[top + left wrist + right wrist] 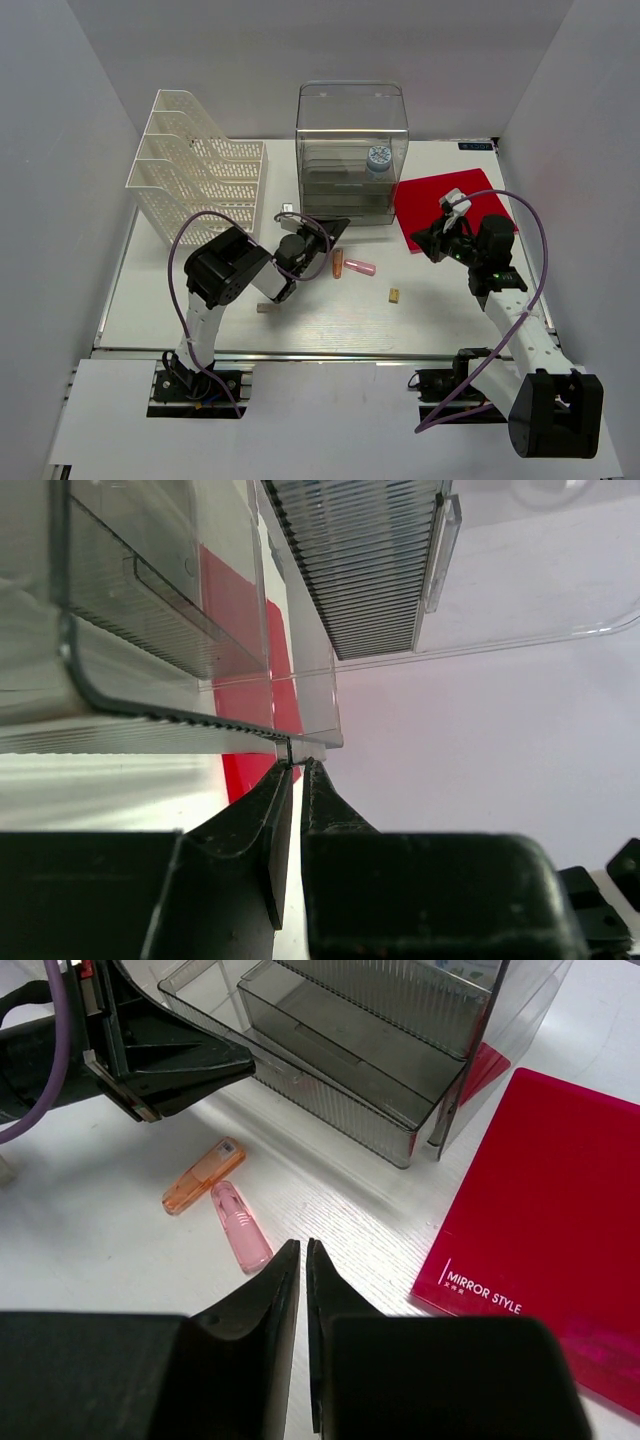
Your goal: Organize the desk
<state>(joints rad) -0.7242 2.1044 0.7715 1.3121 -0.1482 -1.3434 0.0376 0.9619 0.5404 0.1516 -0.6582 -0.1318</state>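
Clear drawer (330, 1110) is pinched open by left gripper (297, 765); right gripper (303, 1250), near-closed and empty, must spread for pink stick (240, 1225).

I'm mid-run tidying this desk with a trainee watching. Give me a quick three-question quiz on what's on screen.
1. True or false: seen from above, the red folder lies left of the drawer box.
2. The pink stick lies beside another stick. Which colour is it? A blue, B orange, C green.
3. Fill in: the left gripper pinches the rim of a pulled-out ____.
Key: 1 false, it lies to the right; 2 B; 3 drawer.
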